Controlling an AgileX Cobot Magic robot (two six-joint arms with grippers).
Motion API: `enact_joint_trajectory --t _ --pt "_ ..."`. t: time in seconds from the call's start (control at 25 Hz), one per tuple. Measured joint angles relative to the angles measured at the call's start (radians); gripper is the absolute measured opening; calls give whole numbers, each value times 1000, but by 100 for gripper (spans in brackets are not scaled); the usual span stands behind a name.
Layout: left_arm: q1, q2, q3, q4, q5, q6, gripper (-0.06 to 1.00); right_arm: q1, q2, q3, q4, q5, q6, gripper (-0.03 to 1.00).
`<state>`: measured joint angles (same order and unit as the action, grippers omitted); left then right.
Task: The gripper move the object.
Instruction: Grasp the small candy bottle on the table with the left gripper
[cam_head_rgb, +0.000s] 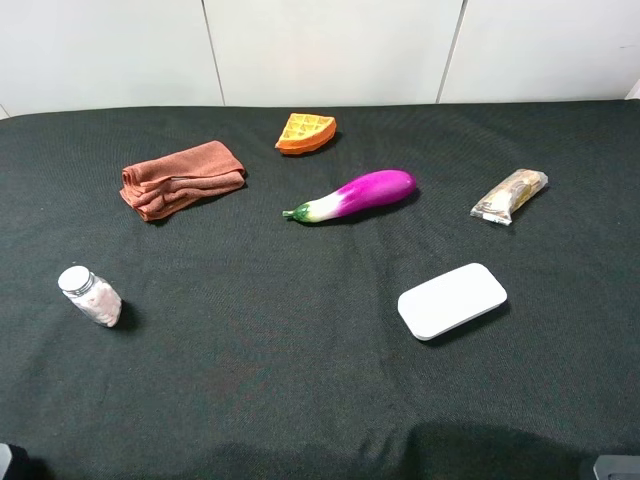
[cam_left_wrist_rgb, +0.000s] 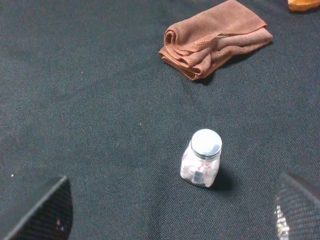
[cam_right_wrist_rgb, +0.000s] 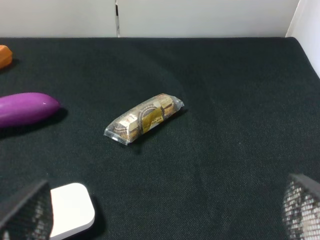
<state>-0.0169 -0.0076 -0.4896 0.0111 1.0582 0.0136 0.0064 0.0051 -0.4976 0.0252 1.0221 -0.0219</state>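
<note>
Clear capped jar, black woven tablecloth

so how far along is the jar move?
Done: nothing that shows. The jar stands on the table at the left side, with nothing touching it.
In hand: the left pincer is open and aimed at the jar, which sits ahead of its fingers, not between them.
Left: close in, grip, lift, carry and set down.

Dark table, jar, towel, eggplant, box, maybe waffle
</note>
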Motion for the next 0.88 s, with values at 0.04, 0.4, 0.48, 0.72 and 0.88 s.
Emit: enact_joint_trajectory --t 0.04,0.4,0.48,0.72,0.88 --pt "0 0 0 0 0 0 84 0 0 0 0 0 0 69" --pt "0 0 0 0 0 0 84 0 0 0 0 0 0 69" --pt "0 0 0 0 0 0 84 0 0 0 0 0 0 69" --pt "0 0 0 0 0 0 84 0 0 0 0 0 0 69" --pt "0 0 0 0 0 0 84 0 0 0 0 0 0 69"
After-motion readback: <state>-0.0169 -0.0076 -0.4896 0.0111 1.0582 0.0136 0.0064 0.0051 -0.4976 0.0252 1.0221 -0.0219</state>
